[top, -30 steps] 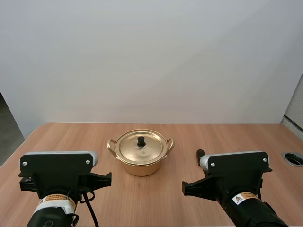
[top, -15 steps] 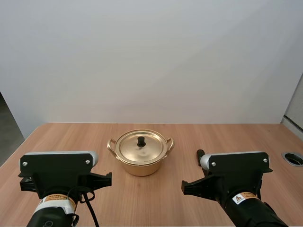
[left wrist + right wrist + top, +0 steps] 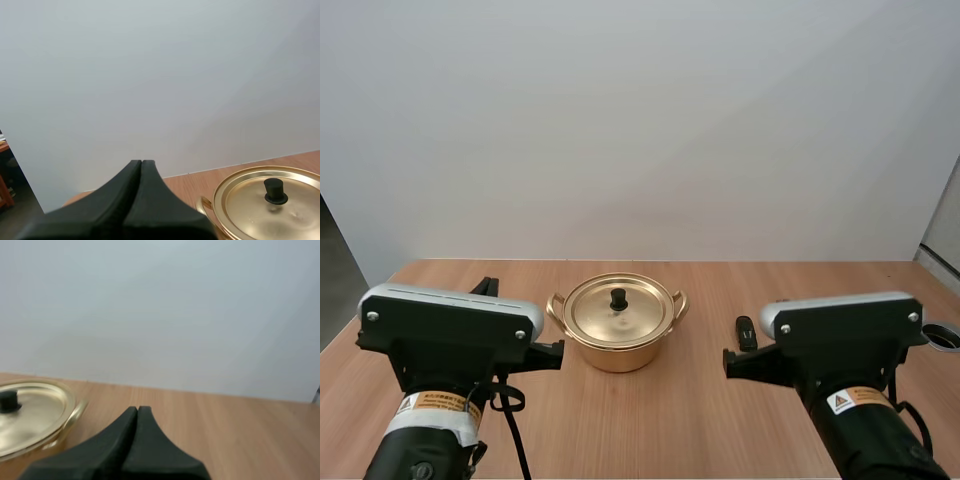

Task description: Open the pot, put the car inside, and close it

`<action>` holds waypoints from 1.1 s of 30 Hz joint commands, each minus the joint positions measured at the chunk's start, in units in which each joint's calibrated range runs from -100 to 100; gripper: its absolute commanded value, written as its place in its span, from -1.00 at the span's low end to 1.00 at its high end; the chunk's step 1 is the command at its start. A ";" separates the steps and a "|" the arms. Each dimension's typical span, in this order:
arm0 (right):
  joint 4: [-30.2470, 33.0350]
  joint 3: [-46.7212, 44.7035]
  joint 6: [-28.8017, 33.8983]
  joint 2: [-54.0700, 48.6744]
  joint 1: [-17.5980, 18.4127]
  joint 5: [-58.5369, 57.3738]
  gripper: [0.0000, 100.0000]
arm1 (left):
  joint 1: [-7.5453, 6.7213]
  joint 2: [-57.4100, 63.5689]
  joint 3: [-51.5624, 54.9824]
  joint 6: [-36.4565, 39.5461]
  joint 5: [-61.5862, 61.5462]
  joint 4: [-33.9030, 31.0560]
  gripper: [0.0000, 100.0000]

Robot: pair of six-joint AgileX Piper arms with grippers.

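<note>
A golden pot (image 3: 618, 335) stands at the table's middle with its lid (image 3: 620, 310) on, a black knob (image 3: 618, 297) on top. To its right a small dark object (image 3: 746, 332), seemingly the car, lies on the wood. My left gripper (image 3: 141, 163) is shut on nothing, its fingers one dark wedge, left of the pot (image 3: 250, 200) and short of it. My right gripper (image 3: 137, 410) is likewise shut and empty, to the right of the pot (image 3: 35, 415). Both arms (image 3: 445, 350) (image 3: 845, 345) sit near the front edge.
A round grommet hole (image 3: 942, 335) is set in the table at the far right. Bare wooden table (image 3: 650, 420) stretches between the two arms in front of the pot.
Both arms have lifted and tilted. The right arm shifted rightward, so the small dark object beside the pot now shows in full. The pot has not moved.
</note>
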State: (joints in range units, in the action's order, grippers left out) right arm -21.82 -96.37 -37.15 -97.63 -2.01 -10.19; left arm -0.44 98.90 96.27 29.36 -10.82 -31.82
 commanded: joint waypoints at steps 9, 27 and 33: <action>5.29 24.21 0.32 26.73 0.00 -19.85 -1.00 | -0.01 -18.83 -23.15 2.86 -24.13 5.24 -1.00; 8.60 29.67 -2.33 36.11 0.00 -28.76 -1.00 | -1.42 -37.45 -33.17 -45.78 -31.33 49.03 -1.00; 11.30 29.67 -2.33 36.71 0.00 -29.30 -0.14 | -2.20 -50.11 -36.56 -59.98 -46.63 61.94 -0.92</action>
State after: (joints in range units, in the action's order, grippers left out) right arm -11.16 -66.77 -39.44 -61.26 -2.01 -39.28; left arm -2.64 54.33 60.67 14.37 -46.96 -7.60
